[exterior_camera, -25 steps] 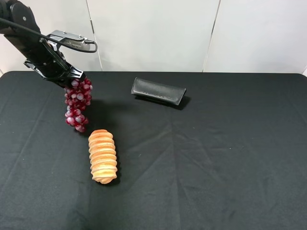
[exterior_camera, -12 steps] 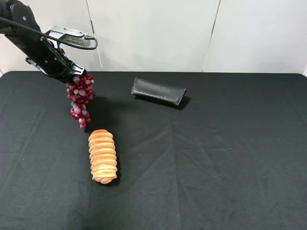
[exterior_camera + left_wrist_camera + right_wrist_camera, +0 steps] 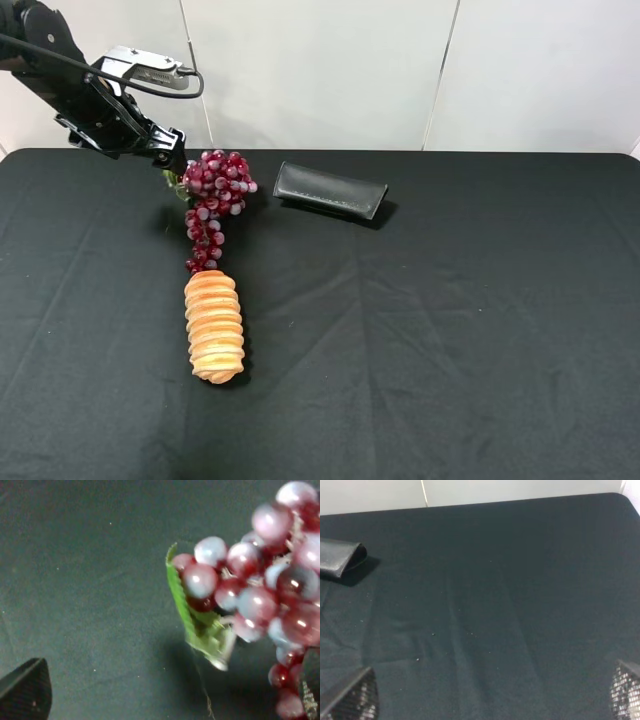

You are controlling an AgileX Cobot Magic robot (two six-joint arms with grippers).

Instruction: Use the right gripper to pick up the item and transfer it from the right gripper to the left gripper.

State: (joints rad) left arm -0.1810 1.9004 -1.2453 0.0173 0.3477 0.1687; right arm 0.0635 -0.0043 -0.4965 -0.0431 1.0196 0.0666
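Observation:
A bunch of red grapes (image 3: 210,200) with a green leaf lies stretched out just right of my left gripper (image 3: 168,158), its lower end touching the bread roll. In the left wrist view the grapes (image 3: 260,595) are blurred and sit beyond the left gripper (image 3: 167,700). Its fingertips (image 3: 25,690) stand wide apart at the picture's edges and nothing is held between them. I cannot tell whether the bunch rests fully on the cloth. My right gripper (image 3: 487,695) is open and empty over bare black cloth; it is out of the exterior view.
A ridged golden bread roll (image 3: 214,326) lies on the black tablecloth (image 3: 450,330) below the grapes. A black pouch (image 3: 330,190) lies at the back centre and also shows in the right wrist view (image 3: 340,560). White wall panels stand behind the table.
The grapes hung from the left gripper before. Now they have left it and swung down to the right, near the bread roll. The left gripper rose slightly and its jaws stand apart.

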